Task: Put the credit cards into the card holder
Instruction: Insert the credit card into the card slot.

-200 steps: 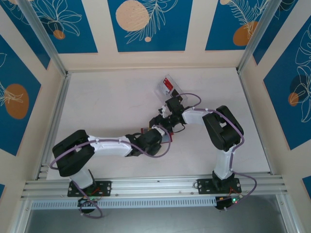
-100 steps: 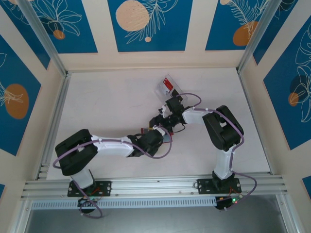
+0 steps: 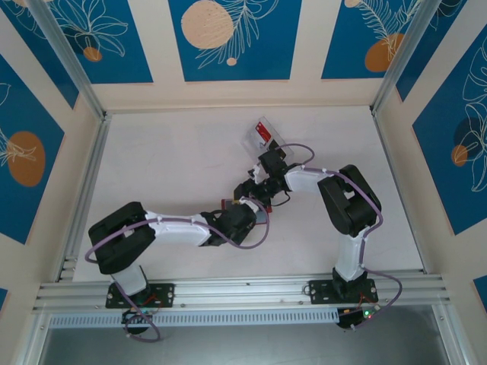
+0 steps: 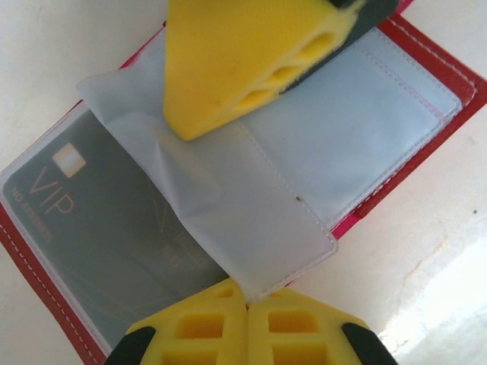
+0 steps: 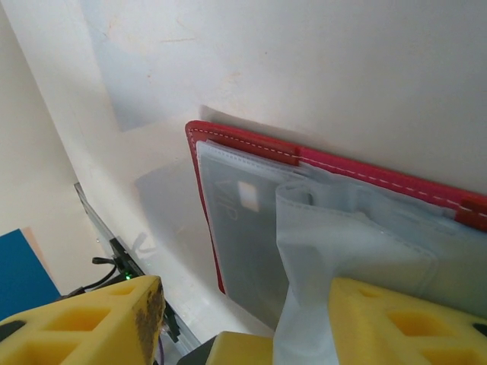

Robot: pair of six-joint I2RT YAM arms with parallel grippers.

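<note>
The card holder (image 4: pixel 304 152) lies open on the white bench (image 5: pixel 342 76) near its middle, between the two arms, its red cover flat and its pale translucent sleeves fanned upward. A grey card (image 4: pixel 84 228) marked VIP sits inside the sleeve at one end. The left gripper (image 4: pixel 247 323) has its yellow fingers pressed together on the lower edge of a loose sleeve. The right gripper (image 5: pixel 243 293) stands with its jaws apart, a raised sleeve running up between them. Farther back on the bench, well apart from the holder, a clear tray (image 3: pixel 253 141) holds a red card (image 3: pixel 264 131).
</note>
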